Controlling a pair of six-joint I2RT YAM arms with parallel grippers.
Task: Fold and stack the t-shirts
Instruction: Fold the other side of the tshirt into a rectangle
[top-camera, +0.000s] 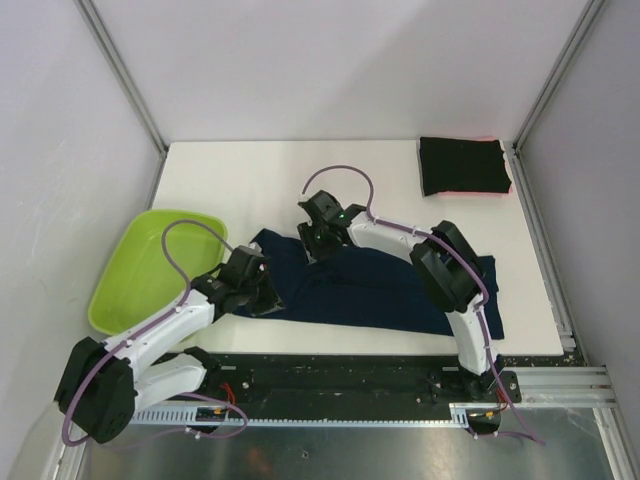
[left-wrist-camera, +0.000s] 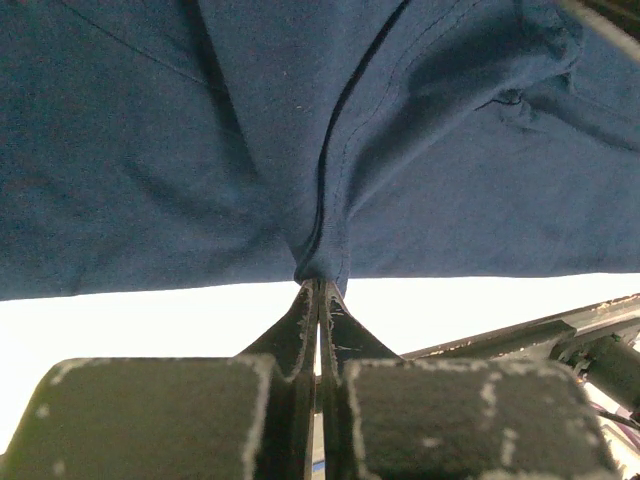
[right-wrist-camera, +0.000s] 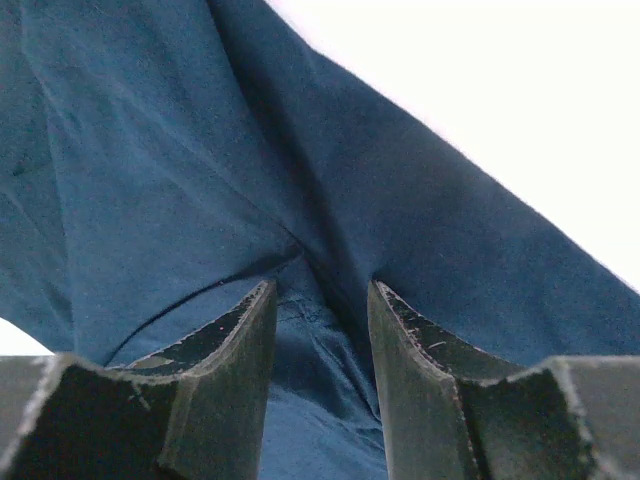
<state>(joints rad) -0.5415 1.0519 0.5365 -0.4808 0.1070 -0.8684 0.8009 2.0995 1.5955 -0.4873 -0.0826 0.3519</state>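
A dark navy t-shirt (top-camera: 375, 290) lies crumpled across the near middle of the table. My left gripper (top-camera: 266, 297) is at its left edge, shut on a pinched fold of the navy cloth (left-wrist-camera: 320, 268); the rest of the shirt (left-wrist-camera: 300, 130) fills the left wrist view. My right gripper (top-camera: 316, 245) is at the shirt's far side, right of its far left corner. Its jaws stand apart, with navy cloth (right-wrist-camera: 318, 340) bunched between the fingers (right-wrist-camera: 235, 350). A folded black t-shirt (top-camera: 463, 165) lies at the back right with a red-pink edge (top-camera: 470, 193) beneath it.
A lime-green plastic tub (top-camera: 140, 270) stands at the left, close to my left arm. The white table (top-camera: 250, 180) is walled on three sides by pale panels. A black rail (top-camera: 340, 375) runs along the near edge.
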